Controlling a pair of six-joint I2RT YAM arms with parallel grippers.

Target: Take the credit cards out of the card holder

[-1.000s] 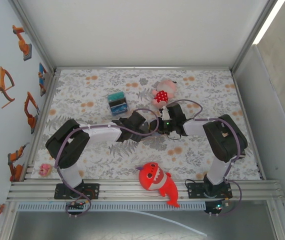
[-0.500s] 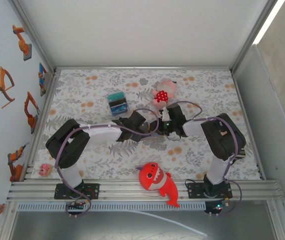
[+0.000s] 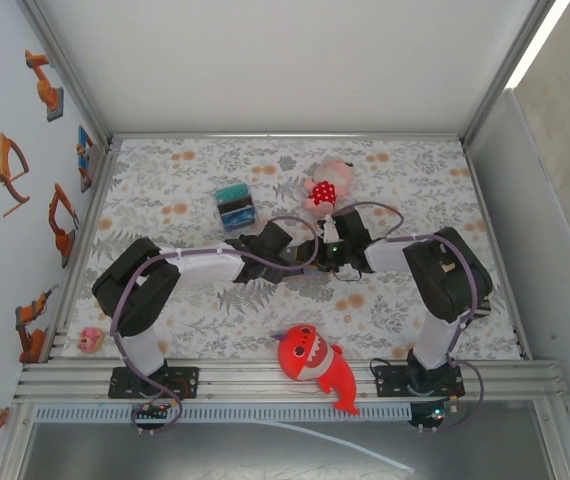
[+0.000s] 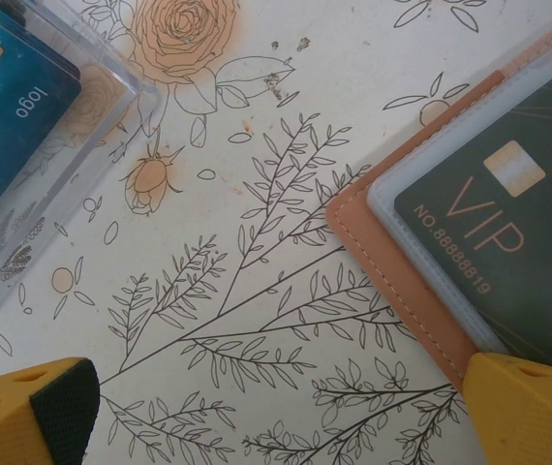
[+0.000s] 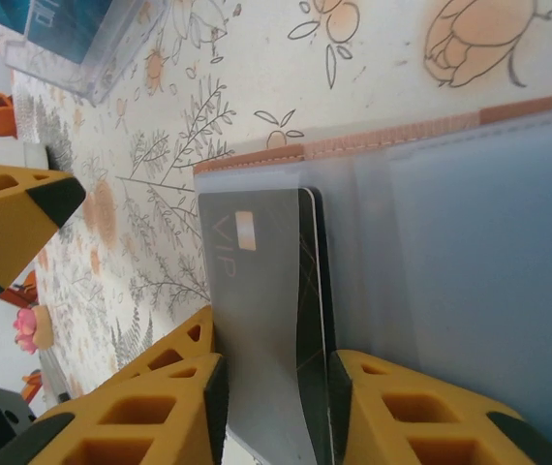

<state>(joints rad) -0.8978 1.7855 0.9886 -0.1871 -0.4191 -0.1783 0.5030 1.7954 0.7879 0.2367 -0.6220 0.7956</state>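
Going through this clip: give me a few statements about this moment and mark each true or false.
1. The left gripper stands wide open above the floral tablecloth, holding nothing. True.
2. The dark VIP card lies loose on the tablecloth, away from the card holder. False: it sits in the card holder, with its end between the fingers of the right gripper.
3. The card holder is folded shut. False: it lies open, and its clear pockets are showing.
4. A red shark plush lies near the front edge, between the two arm bases. True.
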